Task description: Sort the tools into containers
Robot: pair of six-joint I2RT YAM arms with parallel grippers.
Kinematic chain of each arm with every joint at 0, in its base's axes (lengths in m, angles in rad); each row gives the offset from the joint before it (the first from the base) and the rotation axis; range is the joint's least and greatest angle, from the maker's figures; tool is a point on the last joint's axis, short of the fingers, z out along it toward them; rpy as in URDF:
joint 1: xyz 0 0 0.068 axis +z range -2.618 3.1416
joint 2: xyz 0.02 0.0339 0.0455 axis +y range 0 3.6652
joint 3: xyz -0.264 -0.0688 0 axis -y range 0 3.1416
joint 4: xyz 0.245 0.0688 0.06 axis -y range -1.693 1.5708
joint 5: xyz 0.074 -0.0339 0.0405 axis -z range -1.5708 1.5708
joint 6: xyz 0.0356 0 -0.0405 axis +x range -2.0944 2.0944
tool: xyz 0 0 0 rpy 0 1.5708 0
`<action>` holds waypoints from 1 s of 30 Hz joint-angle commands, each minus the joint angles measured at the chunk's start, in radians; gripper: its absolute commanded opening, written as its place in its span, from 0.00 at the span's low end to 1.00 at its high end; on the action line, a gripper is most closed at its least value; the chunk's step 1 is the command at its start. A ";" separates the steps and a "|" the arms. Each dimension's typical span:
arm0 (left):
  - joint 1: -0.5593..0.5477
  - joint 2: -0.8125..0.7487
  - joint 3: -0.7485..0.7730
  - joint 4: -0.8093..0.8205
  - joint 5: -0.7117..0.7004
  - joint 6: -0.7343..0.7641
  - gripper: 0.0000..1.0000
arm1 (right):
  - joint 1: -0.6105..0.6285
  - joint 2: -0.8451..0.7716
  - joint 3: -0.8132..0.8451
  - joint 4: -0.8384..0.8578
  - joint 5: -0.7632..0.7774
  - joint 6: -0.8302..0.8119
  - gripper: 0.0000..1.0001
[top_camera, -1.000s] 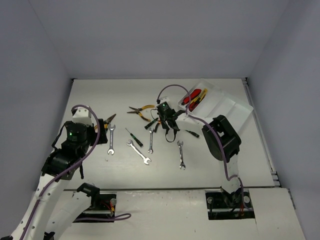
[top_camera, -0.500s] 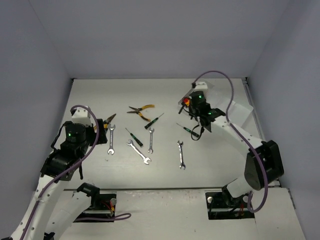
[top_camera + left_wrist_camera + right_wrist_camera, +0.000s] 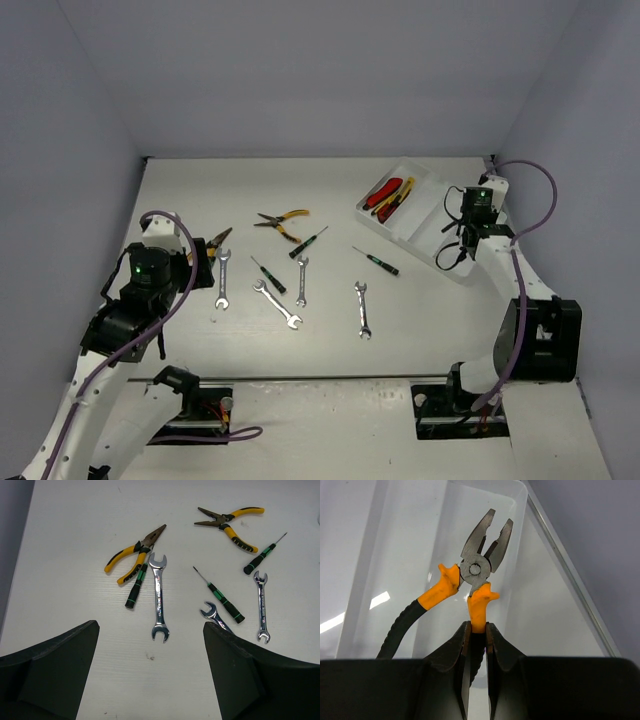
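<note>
My right gripper (image 3: 478, 627) is shut on one handle of orange-and-black pliers (image 3: 477, 572) and holds them, jaws away from me, over a compartment of the white tray (image 3: 410, 535). In the top view this gripper (image 3: 456, 240) hangs above the tray's right side (image 3: 470, 222). Red-black and yellow utility knives (image 3: 388, 195) lie in the tray's left compartment. My left gripper (image 3: 150, 650) is open and empty above the table, just short of a silver wrench (image 3: 159, 597), yellow pliers (image 3: 132, 557) and a screwdriver (image 3: 136, 586).
Loose on the table are more yellow pliers (image 3: 283, 222), wrenches (image 3: 277, 303) (image 3: 301, 280) (image 3: 363, 308) and screwdrivers (image 3: 267, 273) (image 3: 308, 242) (image 3: 377, 260). Grey walls close the table at left, back and right.
My right arm has swung from the middle of the table to the right, carrying the pliers over the tray. The left arm has hardly moved.
</note>
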 commanded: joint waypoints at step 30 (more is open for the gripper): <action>0.010 -0.013 0.014 0.057 0.033 0.006 0.83 | -0.127 0.453 0.330 0.072 0.088 -0.090 0.41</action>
